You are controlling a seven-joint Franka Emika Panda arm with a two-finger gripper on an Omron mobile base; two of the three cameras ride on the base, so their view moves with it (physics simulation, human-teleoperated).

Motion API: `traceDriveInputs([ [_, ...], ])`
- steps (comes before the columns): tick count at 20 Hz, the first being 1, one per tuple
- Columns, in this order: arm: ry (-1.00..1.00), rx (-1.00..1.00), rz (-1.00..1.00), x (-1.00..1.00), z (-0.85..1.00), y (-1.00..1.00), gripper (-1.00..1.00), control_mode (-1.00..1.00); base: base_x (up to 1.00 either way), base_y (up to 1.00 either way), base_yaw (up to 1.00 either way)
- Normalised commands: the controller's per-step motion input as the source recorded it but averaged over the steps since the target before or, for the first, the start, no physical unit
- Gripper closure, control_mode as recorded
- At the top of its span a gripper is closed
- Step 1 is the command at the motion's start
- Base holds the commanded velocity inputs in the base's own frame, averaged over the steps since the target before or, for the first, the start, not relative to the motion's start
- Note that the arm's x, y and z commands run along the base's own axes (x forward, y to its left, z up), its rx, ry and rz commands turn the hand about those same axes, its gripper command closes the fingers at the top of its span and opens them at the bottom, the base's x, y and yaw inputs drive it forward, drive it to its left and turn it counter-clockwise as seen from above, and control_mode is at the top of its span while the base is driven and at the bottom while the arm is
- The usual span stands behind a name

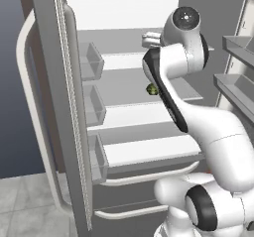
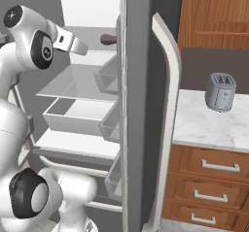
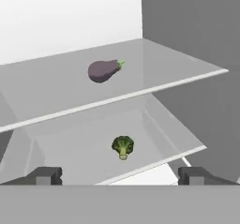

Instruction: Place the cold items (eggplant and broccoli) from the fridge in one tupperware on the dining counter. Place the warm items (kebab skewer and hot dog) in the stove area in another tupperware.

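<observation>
2 base views flank arm, share fridge (image 1: 124,132); hand view nears shelves.

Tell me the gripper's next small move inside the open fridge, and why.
Probably ease the gripper forward over the upper shelf toward the eggplant. Its fingertips stand wide apart with nothing between them, and the eggplant sits almost centred ahead of them on the upper shelf, higher than the broccoli on the shelf below.

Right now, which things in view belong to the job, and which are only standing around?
For the job:
- eggplant, on the upper fridge shelf
- broccoli, on the shelf below
- gripper, open, holding nothing

Not for the job:
- toaster, on the marble counter
</observation>
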Motion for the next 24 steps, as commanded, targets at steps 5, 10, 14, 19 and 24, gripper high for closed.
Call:
traceDriveInputs([
  [5, 0.02, 0.07, -0.05, 0.4, 0.4, -0.17, -1.0, -1.0, 0.0, 0.0, 0.0],
  [10, 0.15, 0.01, 0.0, 0.58, -0.13, -0.1, -1.0, -1.0, 0.0, 0.0, 0.0],
  [14, 0.05, -0.01, -0.01, 0.65, -0.47, -0.03, -1.0, -1.0, 0.0, 0.0, 0.0],
  [19, 0.0, -0.08, -0.14, 0.38, -0.25, -0.19, -1.0, -1.0, 0.0, 0.0, 0.0],
  [24, 0.07, -0.02, -0.2, 0.61, 0.0, -0.01, -1.0, -1.0, 0.0, 0.0, 0.0],
])
